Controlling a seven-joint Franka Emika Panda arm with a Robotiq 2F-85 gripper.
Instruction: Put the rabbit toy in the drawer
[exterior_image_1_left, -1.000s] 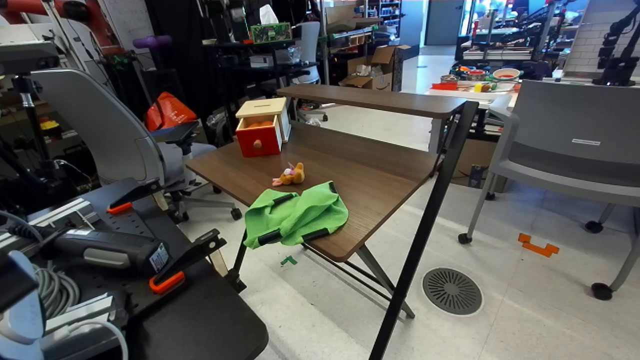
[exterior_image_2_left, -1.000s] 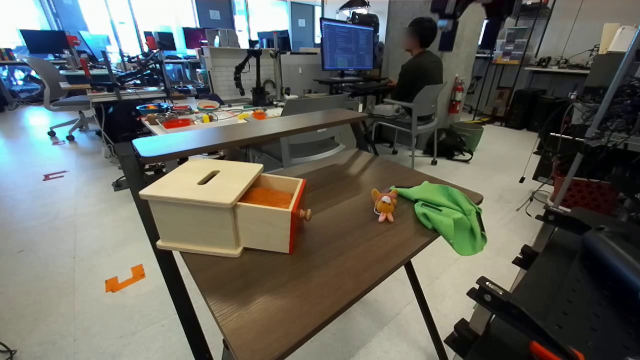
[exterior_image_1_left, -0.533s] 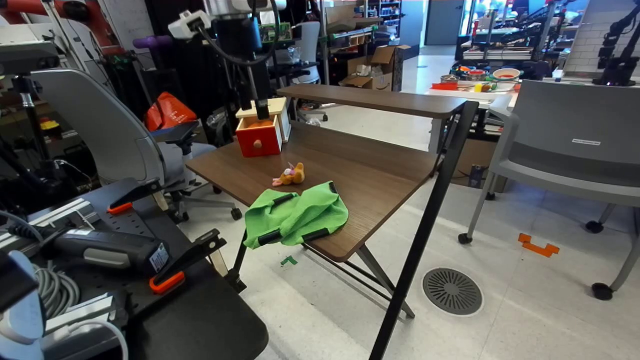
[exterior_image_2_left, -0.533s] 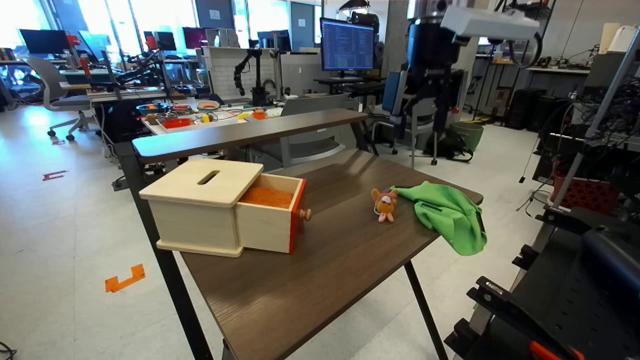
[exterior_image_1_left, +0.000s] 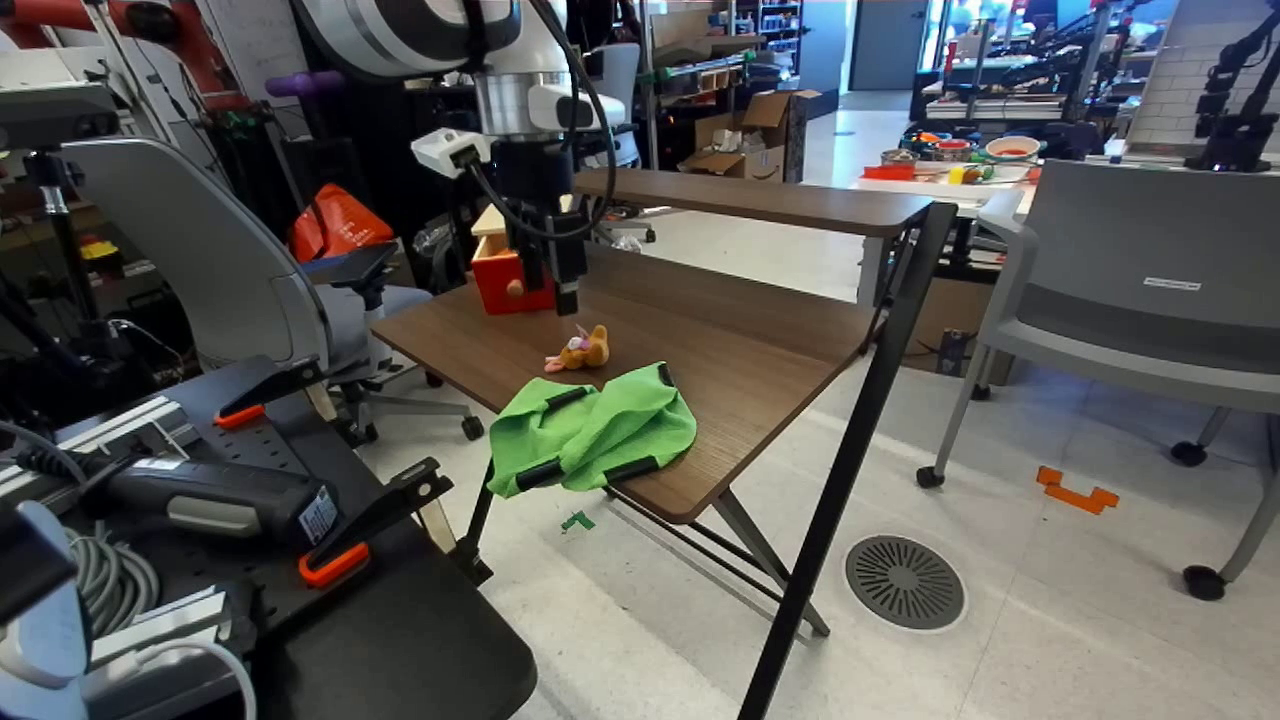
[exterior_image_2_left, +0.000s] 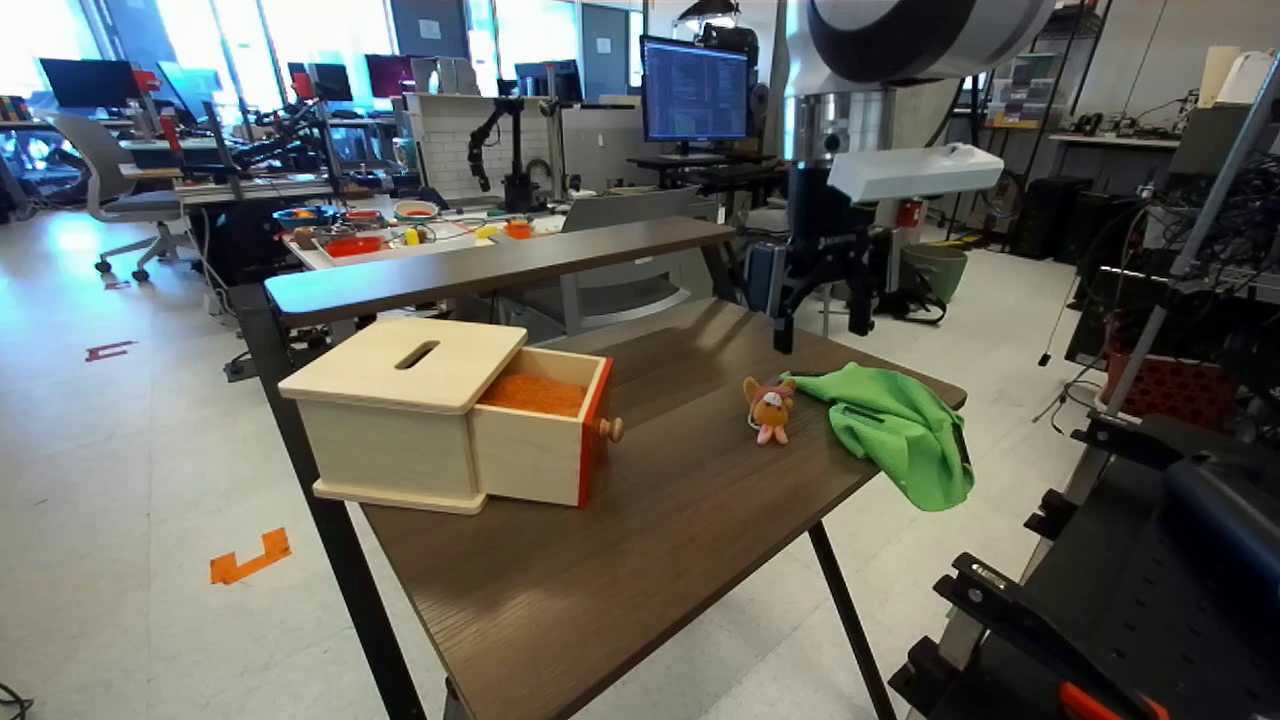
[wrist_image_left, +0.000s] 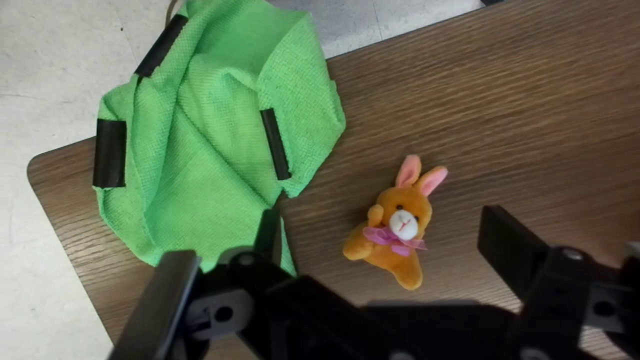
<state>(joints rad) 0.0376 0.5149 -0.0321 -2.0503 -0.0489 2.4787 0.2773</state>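
Observation:
The rabbit toy (exterior_image_1_left: 592, 347) is small and orange-brown with pink ears and a pink-purple bow. It lies on the brown table in both exterior views (exterior_image_2_left: 770, 408), face up in the wrist view (wrist_image_left: 382, 256). My gripper (exterior_image_1_left: 550, 292) is open and empty, above the table and higher than the rabbit; an exterior view shows its spread fingers (exterior_image_2_left: 822, 335). In the wrist view the rabbit shows between the open fingers (wrist_image_left: 381, 220), not touched. The drawer (exterior_image_2_left: 530, 455) with red front (exterior_image_1_left: 497, 283) is pulled out of a wooden box (exterior_image_2_left: 390, 445); my gripper partly hides it in an exterior view.
Orange material (exterior_image_2_left: 535, 394) lies inside the drawer. A crumpled green cloth (exterior_image_1_left: 600, 425) lies beside the rabbit and hangs over the table edge, also in the wrist view (wrist_image_left: 215, 125). A raised shelf (exterior_image_2_left: 500, 262) runs along one table side. A black cart (exterior_image_1_left: 410, 630) stands nearby.
The arm has come down into view from above and lowered toward the table near the rabbit. The rabbit, drawer and cloth have not moved.

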